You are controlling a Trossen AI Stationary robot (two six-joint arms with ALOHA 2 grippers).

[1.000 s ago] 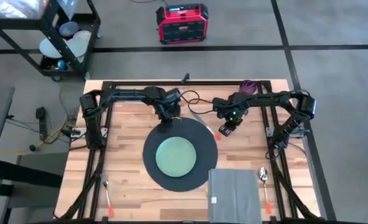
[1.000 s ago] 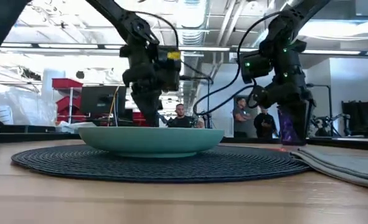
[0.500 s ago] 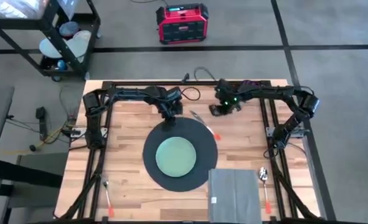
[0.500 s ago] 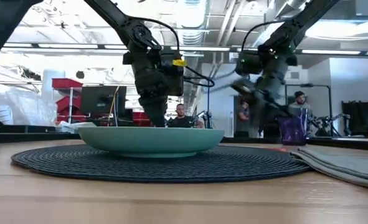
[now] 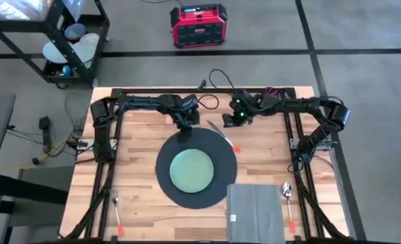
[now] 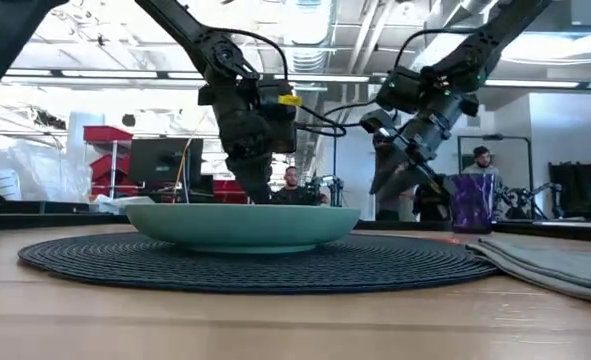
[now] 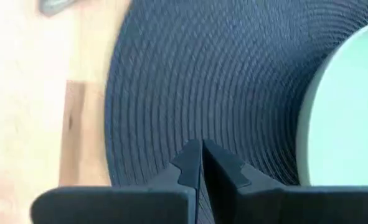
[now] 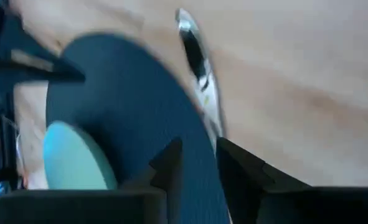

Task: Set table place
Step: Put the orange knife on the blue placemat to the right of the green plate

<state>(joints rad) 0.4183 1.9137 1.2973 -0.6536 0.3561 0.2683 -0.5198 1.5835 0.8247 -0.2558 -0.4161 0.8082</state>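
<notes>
Sitting near the middle of the large square light-wood butcher-block table (image 5: 139, 146), the big round dark grey woven placemat (image 5: 197, 135) carries a pale green round bowl (image 5: 191, 170) at its centre. The left gripper (image 5: 184, 133) is down at the placemat's far edge; its two dark fingers (image 7: 190, 163) are pressed together with nothing between them (the wrist view shows the woven rings running right up to the tips). The right gripper (image 5: 228, 120) is raised above the table's far side, close to a silver utensil with an orange handle (image 5: 222, 133) that lies just beside the placemat. Its fingers (image 8: 171, 158) stand slightly apart and hold nothing. A grey rectangular folded napkin (image 5: 254, 211) lies at the near edge, overlapping the placemat's rim, with a spoon (image 5: 288, 193) beside it. Another orange-handled utensil (image 5: 117, 213) lies at the near left.
</notes>
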